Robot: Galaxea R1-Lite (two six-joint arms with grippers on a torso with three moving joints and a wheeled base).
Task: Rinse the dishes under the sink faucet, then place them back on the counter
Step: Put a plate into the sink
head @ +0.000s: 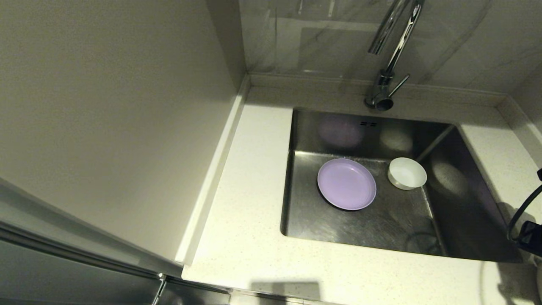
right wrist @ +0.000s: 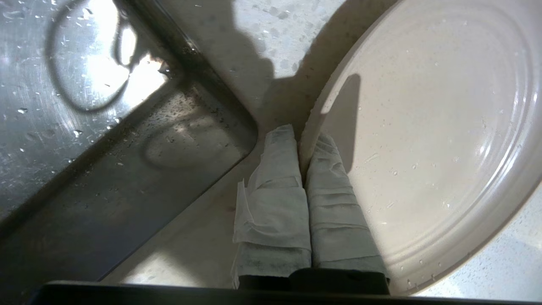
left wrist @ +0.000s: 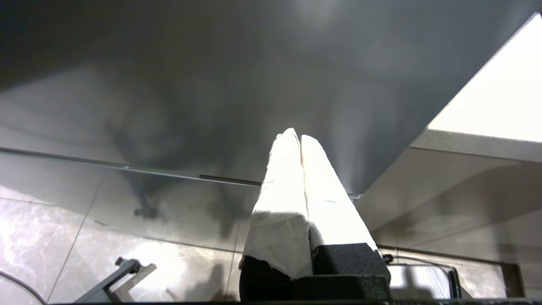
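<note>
The lilac plate point(head: 346, 184) lies flat on the floor of the sink point(head: 360, 224). The white bowl point(head: 407, 173) stands upright to its right, near the back. In the right wrist view, my right gripper point(right wrist: 302, 137) is shut on the rim of the cream plate point(right wrist: 432, 127). That plate is wet with droplets and sits low over the counter point(right wrist: 262, 51), beside a sink corner point(right wrist: 203, 110). In the head view only a black part of the right arm point(head: 531, 235) shows at the right edge. My left gripper point(left wrist: 296, 135) is shut on nothing, parked above counter height.
The chrome faucet point(head: 391, 55) rises behind the sink, its spout over the back of the basin; no water stream shows. Counter point(head: 245, 203) runs left of the sink to a wall. A raised edge lines the back.
</note>
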